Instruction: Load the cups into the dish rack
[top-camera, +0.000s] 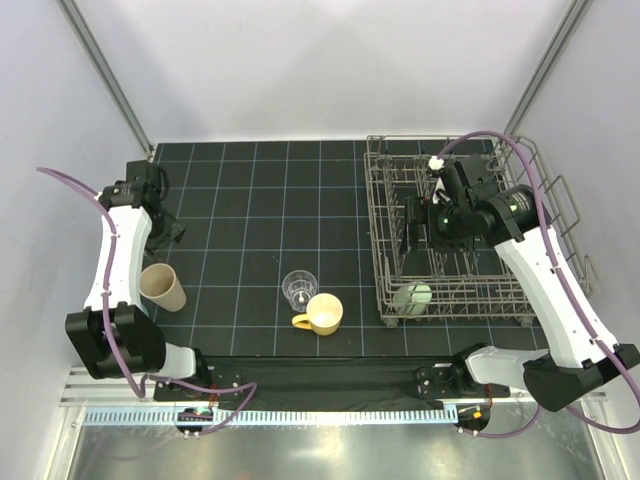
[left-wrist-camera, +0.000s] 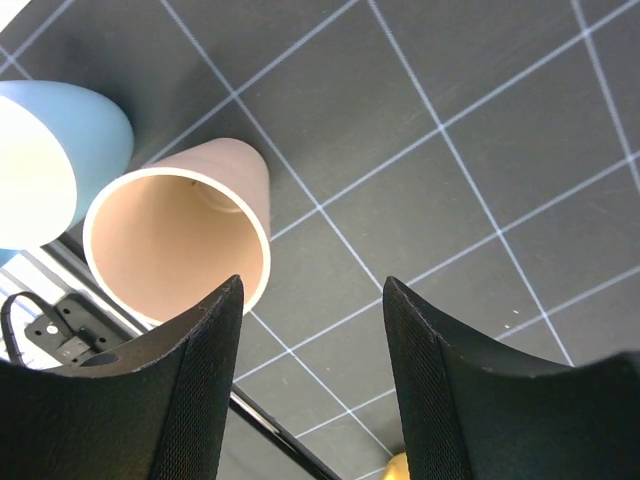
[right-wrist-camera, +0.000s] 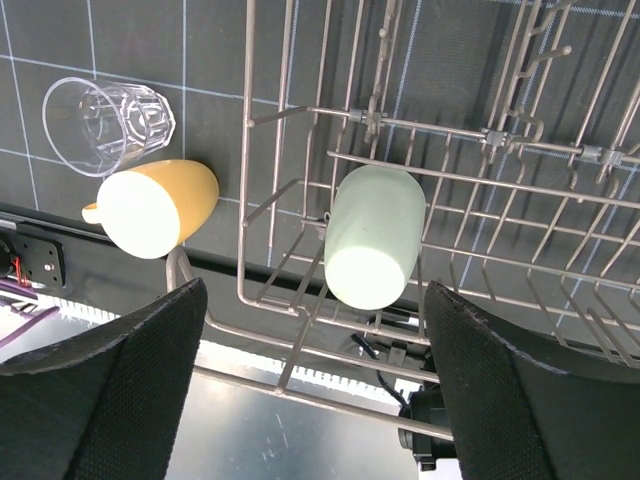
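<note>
The dish rack (top-camera: 470, 170) stands at the right; a pale green cup (top-camera: 413, 297) lies in its near left corner, also in the right wrist view (right-wrist-camera: 372, 235). My right gripper (top-camera: 420, 225) hovers open and empty over the rack (right-wrist-camera: 300, 120), above the green cup. The tan tumbler (top-camera: 163, 287) stands at the left, the clear glass (top-camera: 299, 288) and yellow mug (top-camera: 323, 314) mid-table. My left gripper (top-camera: 168, 230) is open and empty above the mat, just beyond the tumbler (left-wrist-camera: 180, 240). A light blue cup (left-wrist-camera: 50, 160) lies beside the tumbler, hidden under the arm in the top view.
The glass (right-wrist-camera: 108, 122) and mug (right-wrist-camera: 155, 205) stand just left of the rack's left wall. The black gridded mat (top-camera: 260, 200) ends at a metal rail (top-camera: 300, 410) along the near edge. White walls enclose the back and sides.
</note>
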